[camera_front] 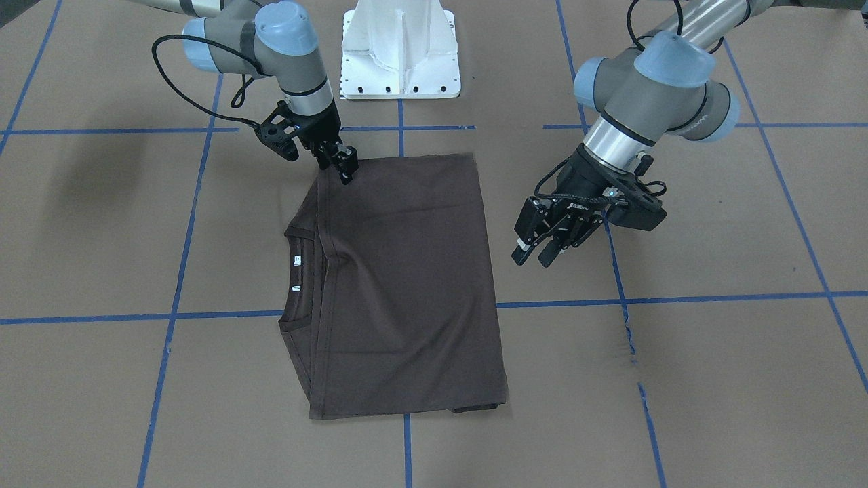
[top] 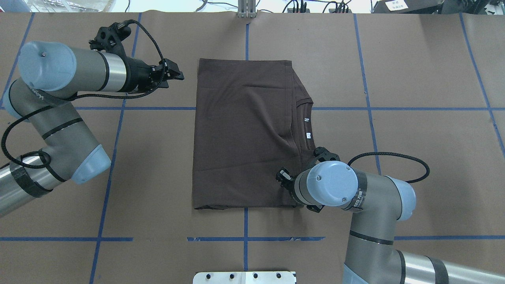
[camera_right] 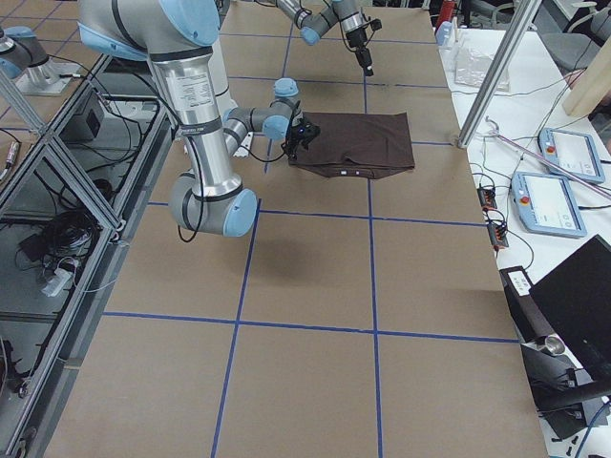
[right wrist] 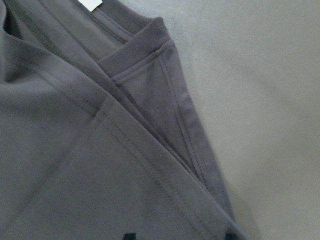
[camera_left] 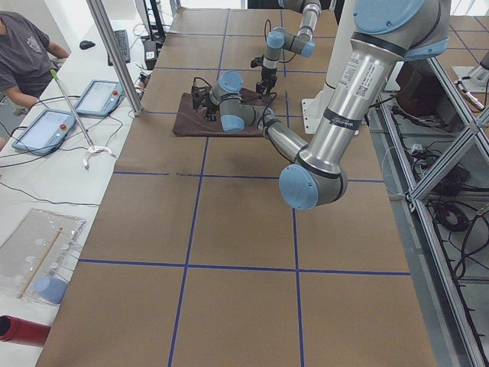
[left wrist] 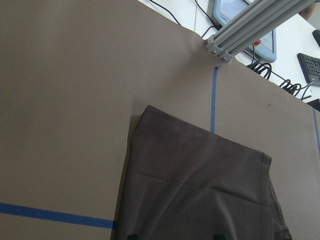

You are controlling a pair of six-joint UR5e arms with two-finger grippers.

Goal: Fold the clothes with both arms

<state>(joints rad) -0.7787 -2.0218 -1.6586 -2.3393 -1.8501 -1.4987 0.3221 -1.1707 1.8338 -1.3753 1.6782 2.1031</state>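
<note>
The dark brown-grey T-shirt [camera_front: 407, 285] lies folded into a flat rectangle mid-table. Its ribbed neck [camera_front: 298, 234] and white labels show at one side edge; it also shows in the overhead view [top: 240, 134]. My right gripper [camera_front: 344, 173] sits low over the shirt's corner nearest the robot base. In the right wrist view its fingertips [right wrist: 130, 236] stand apart over the fabric [right wrist: 100, 150], so it is open. My left gripper [camera_front: 534, 257] is open and empty, hanging above bare table beside the shirt's opposite side edge [top: 175, 75]. The left wrist view shows the shirt's far corner [left wrist: 200, 185].
The white bolted pedestal [camera_front: 400, 47] stands at the robot's edge of the table. Blue tape lines [camera_front: 224, 315] grid the brown table cover. An aluminium post [left wrist: 250, 25] stands at the far edge. Tablets [camera_left: 46, 126] and a seated person are beyond the table.
</note>
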